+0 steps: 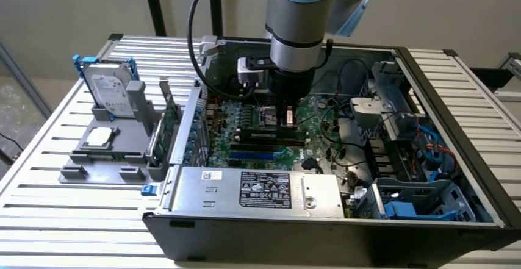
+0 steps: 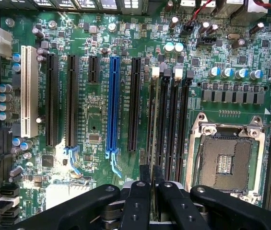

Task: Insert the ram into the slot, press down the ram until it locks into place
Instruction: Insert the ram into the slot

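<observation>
Your open computer case point(image 1: 326, 220) sits on a slatted table point(image 1: 49, 159). The arm point(image 1: 297, 31) reaches straight down into the case, over the green motherboard point(image 2: 92, 120). The claw point(image 2: 153, 201) is closed narrowly on the ram point(image 2: 158, 143), with a finger on each flat side. The ram stands on edge in a black slot point(image 2: 152, 120). It is one of several parallel slots, near the long blue socket point(image 2: 113, 105).

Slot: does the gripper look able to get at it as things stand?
Probably yes. The gripper, shut on the ram, hangs inside the open case over the slot, roughly in line with it; no cable or card crosses the way between them.
</observation>
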You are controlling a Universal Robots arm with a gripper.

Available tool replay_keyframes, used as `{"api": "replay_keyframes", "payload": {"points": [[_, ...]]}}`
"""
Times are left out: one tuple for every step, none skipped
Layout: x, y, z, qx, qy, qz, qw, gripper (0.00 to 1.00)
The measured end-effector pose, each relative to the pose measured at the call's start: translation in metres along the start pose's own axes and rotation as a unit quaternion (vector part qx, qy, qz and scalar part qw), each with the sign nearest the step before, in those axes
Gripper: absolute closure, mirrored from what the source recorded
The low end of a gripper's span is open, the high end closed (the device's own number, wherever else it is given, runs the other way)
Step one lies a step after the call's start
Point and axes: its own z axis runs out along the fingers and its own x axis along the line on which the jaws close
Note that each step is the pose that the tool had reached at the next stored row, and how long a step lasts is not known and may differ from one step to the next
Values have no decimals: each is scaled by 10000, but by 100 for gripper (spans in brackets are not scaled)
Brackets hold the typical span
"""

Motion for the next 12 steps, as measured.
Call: {"api": "replay_keyframes", "payload": {"points": [[0, 2, 0, 1, 0, 0, 10000, 87], [-1, 6, 1, 3, 0, 1, 10000, 87], [-1, 7, 1, 3, -1, 0, 10000, 87], [-1, 9, 1, 4, -1, 0, 10000, 87], [-3, 10, 2, 5, -1, 0, 10000, 87], [-8, 10, 4, 5, -1, 0, 10000, 87], [-10, 10, 6, 6, -2, 0, 10000, 87], [-12, 10, 8, 6, -1, 0, 10000, 87], [-13, 10, 9, 6, 0, 0, 10000, 87], [-13, 10, 10, 6, 0, 0, 10000, 87], [-13, 10, 13, 6, 0, 0, 10000, 87], [-13, 10, 16, 7, 0, 0, 10000, 87]]}}
